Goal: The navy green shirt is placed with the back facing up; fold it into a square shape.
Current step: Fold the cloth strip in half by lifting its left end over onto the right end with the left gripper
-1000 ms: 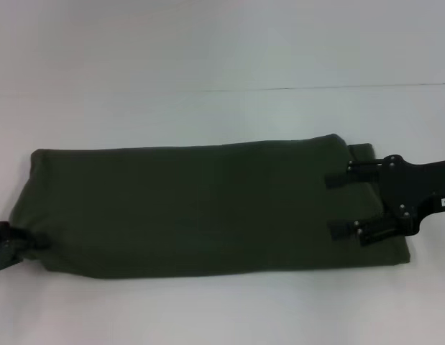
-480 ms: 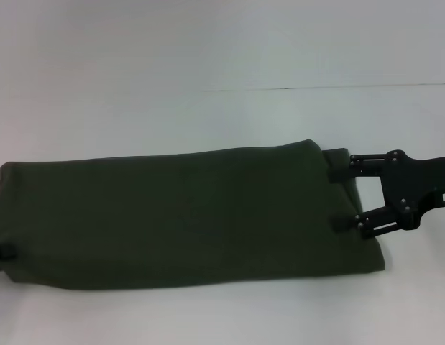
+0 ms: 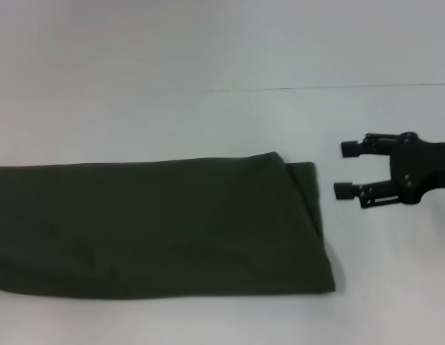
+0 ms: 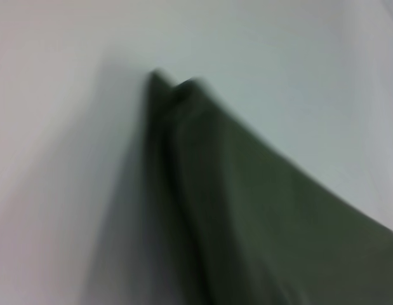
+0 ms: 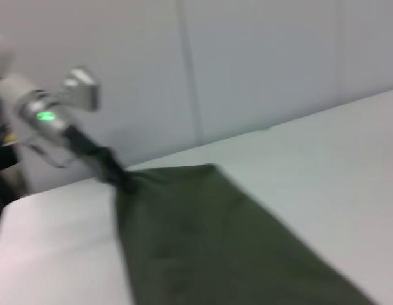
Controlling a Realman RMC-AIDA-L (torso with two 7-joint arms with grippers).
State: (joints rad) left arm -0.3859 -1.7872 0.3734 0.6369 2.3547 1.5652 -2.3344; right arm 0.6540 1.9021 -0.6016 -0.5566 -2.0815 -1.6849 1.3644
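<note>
Lying as long folded band on white surface: navy green shirt, soft, light, limp. Right end effector released, apart from cloth. Left end effector apparently gripping far end; best hold at corners.

1. The right tool is matte black throughout, with two slim parallel fingers that end in small blocky square pads.
2. Thin linkage bars join each finger to a wider black palm block, which carries small silvery screw heads.
3. A white label sits on the black housing behind the palm; its print is too small to read.
4. In the right wrist view, the left arm looks pale grey, with a green light and a dark end section.
</note>
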